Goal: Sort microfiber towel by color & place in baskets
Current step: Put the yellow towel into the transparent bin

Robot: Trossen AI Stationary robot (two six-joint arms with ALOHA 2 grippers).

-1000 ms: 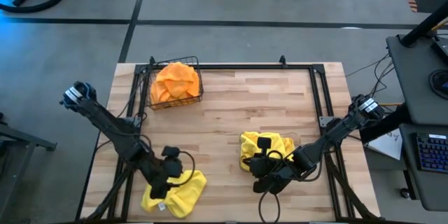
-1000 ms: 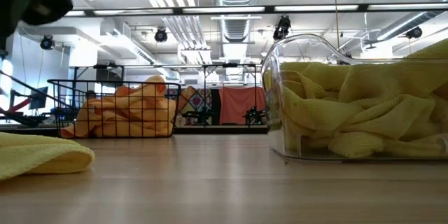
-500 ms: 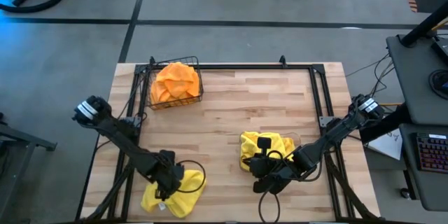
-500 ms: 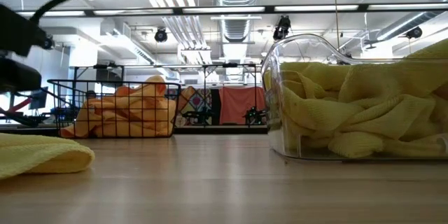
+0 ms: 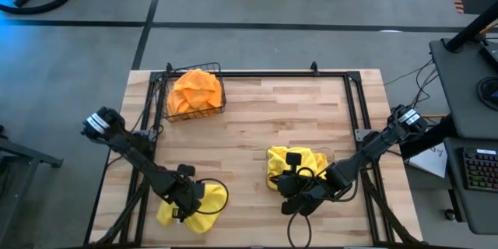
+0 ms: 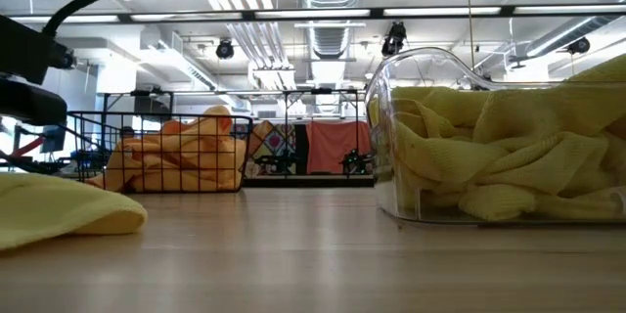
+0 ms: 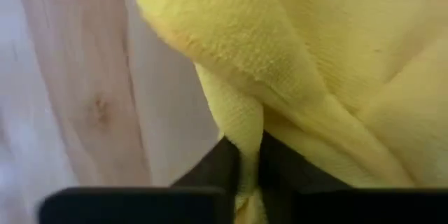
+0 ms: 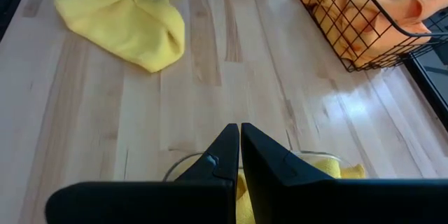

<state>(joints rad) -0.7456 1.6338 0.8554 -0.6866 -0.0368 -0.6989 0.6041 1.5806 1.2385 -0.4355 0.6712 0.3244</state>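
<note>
Pinching a fold of the last loose yellow towel point(image 7: 308, 63), my left gripper point(image 5: 185, 202) sat low on the cloth, and the wrist view showed its fingers point(image 7: 218, 164) closed tight on a ridge of fabric. That towel lay on the counter point(image 5: 280, 117) well apart from the clear bin point(image 6: 386, 156), on the side away from the right arm. The bin already held a heap of yellow cloths point(image 5: 289, 163), piled about level with its rim. The wire basket point(image 5: 194, 93), farther back on the counter from the bin, held the orange cloths point(image 5: 194, 87).

I judged the sorting nearly finished, with this one towel left to carry across. To do it well I wanted a straight lift, high enough that the hanging corners cleared the counter and then the bin's rim. Only a thin fold was caught, so I reckoned a slow rise was safer than a quick one, lest the cloth slip free.

My right gripper point(image 8: 238, 147) hung just over the bin with its fingers pressed together and nothing between them. It stood in the way of the drop, so I thought it should draw back first. Releasing over the middle of the heap seemed best, since an edge draped outside the bin could pull the towel out.
</note>
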